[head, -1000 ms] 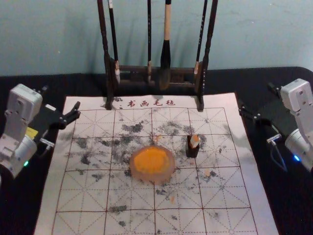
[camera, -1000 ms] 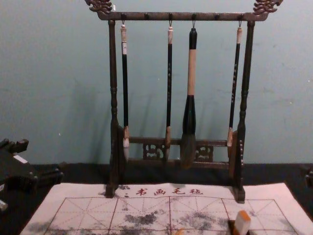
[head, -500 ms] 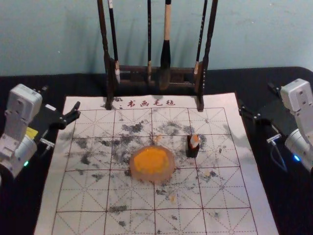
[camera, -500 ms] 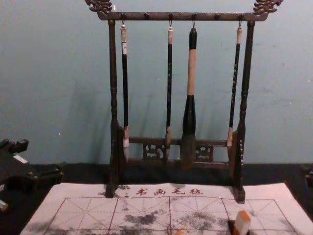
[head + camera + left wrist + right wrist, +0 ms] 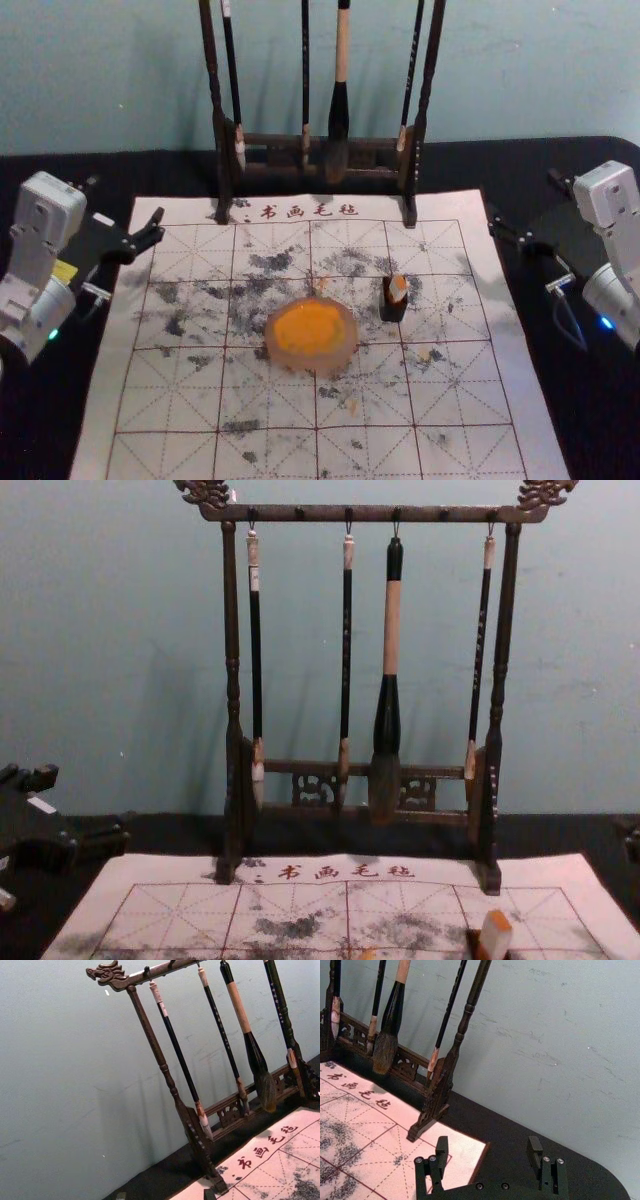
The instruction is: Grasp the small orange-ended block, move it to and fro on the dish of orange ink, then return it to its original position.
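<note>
The left gripper is held over the mat's left edge, open and holding nothing; its fingertips reach into the left wrist view's bottom edge. At the mat's right edge the right gripper is open too, and in the right wrist view the same gripper has empty space between its fingers. The small whitish block with an orange end leans in a dark holder, right of the round dish of orange ink. In the chest view the block shows its orange top. Both grippers are well away from block and dish.
A dark wooden rack with several hanging brushes stands at the mat's far edge, before the wall. The gridded white mat, smudged with ink, lies on a black-covered table.
</note>
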You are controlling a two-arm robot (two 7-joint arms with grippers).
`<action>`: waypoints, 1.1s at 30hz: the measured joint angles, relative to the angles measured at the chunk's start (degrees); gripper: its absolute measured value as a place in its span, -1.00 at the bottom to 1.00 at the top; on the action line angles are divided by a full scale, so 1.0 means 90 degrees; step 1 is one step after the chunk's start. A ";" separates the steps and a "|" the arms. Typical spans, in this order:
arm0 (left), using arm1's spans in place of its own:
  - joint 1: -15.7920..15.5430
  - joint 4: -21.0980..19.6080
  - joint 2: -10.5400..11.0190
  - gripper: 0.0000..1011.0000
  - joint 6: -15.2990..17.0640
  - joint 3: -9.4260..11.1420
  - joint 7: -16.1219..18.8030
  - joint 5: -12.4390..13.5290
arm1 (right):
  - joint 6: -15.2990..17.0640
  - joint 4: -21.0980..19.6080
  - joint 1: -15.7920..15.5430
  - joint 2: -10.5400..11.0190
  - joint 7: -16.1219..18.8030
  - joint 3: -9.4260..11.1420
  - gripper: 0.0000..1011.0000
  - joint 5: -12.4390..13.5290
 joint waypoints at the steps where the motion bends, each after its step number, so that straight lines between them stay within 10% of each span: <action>1: 0.0000 0.0000 0.0000 0.98 0.0000 0.0000 0.0000 0.0000 | 0.0000 0.0000 0.0000 0.0000 0.0000 0.0000 0.98 0.0000; 16: 0.0000 0.0000 0.0000 0.98 0.0000 0.0000 0.0000 0.0000 | 0.0001 -0.0037 -0.0040 0.0003 0.0070 0.0036 0.98 0.0026; 33: 0.0000 0.0000 0.0000 0.98 0.0000 0.0000 0.0000 0.0000 | 0.0901 -0.1258 -0.1070 0.0367 0.1290 0.0065 0.98 0.0731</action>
